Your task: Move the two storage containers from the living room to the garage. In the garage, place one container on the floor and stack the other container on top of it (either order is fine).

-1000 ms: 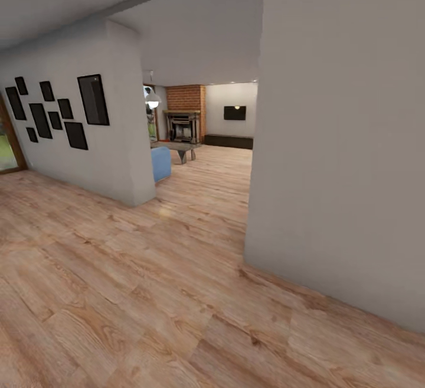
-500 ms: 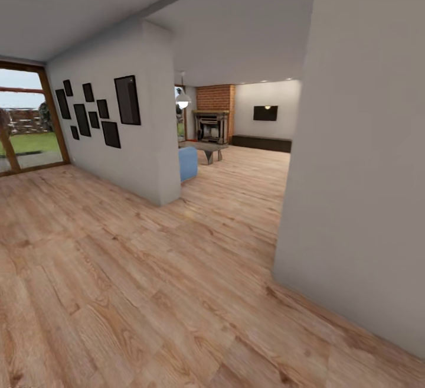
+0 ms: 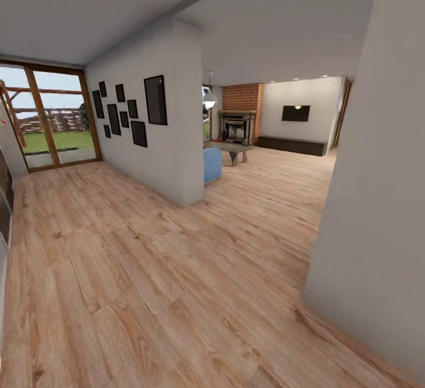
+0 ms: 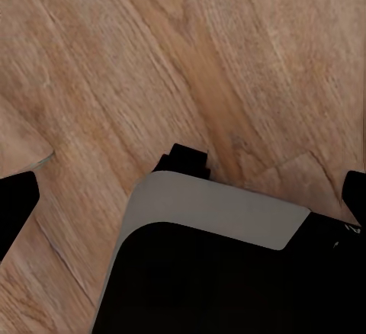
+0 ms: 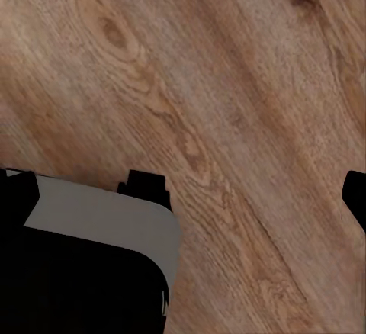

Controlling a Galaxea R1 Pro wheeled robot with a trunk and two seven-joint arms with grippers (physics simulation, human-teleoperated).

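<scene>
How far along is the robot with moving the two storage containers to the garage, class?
Nothing looks done yet. In hand: the robot is in a hallway with a wood-plank floor, looking toward the living room, where the brick fireplace, the wall TV and the long dark bench stand at the far end. Both wrist views look down at bare planks, nothing carried. Left: find, fetch and stack both containers.

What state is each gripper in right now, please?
Left gripper: open, holding nothing, above the wood floor.
Right gripper: open, holding nothing.
</scene>
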